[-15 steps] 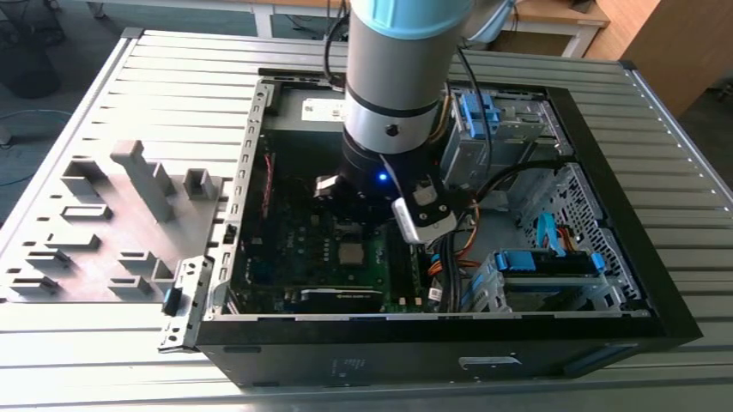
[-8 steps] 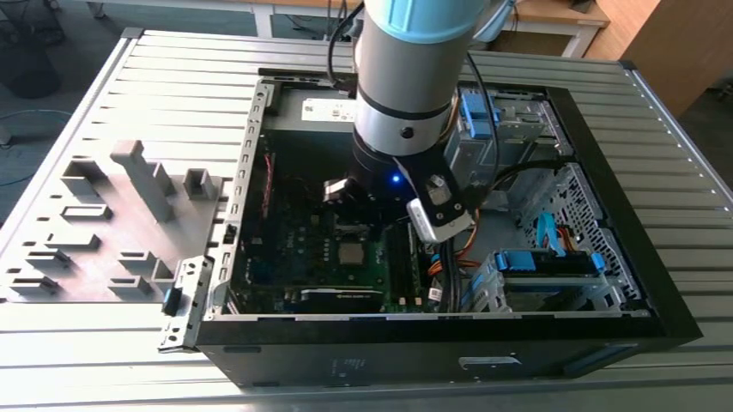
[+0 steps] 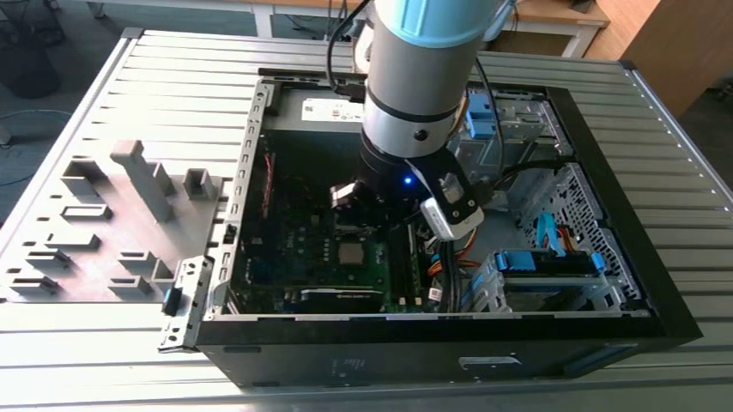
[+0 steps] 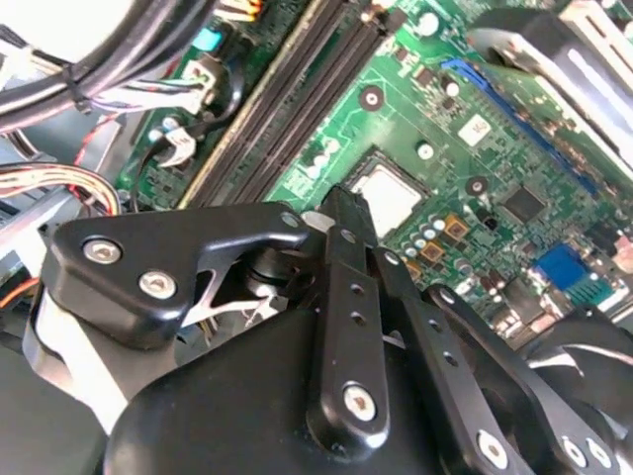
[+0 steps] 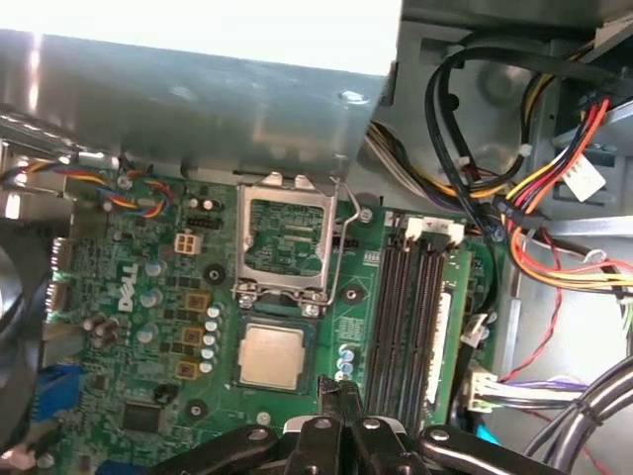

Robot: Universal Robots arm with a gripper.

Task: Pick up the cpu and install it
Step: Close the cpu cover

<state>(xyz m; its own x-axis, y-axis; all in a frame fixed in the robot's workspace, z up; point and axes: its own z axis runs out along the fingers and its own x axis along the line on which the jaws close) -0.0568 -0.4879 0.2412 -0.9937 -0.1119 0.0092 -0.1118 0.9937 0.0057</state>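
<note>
Silver-grey, the cpu (image 5: 272,356) lies seated on the motherboard (image 5: 148,396) just ahead of the claw (image 5: 334,389), whose tips are drawn together, holding nothing. The metal frame (image 5: 287,237) beyond stands open, so a stray nudge could skew the chip and bend contacts.

My claw (image 5: 340,394) is black with silver screws. The cpu (image 5: 270,356) has a silver-grey top. The board (image 5: 368,297) is green, dotted with silver caps, and its slots (image 5: 410,307) are black. The wires (image 5: 554,188) run red, yellow, orange and black. My arm (image 3: 418,77) is silver with a pale blue band. The case (image 3: 287,360) is black, the ribbed table (image 3: 115,360) grey.
</note>
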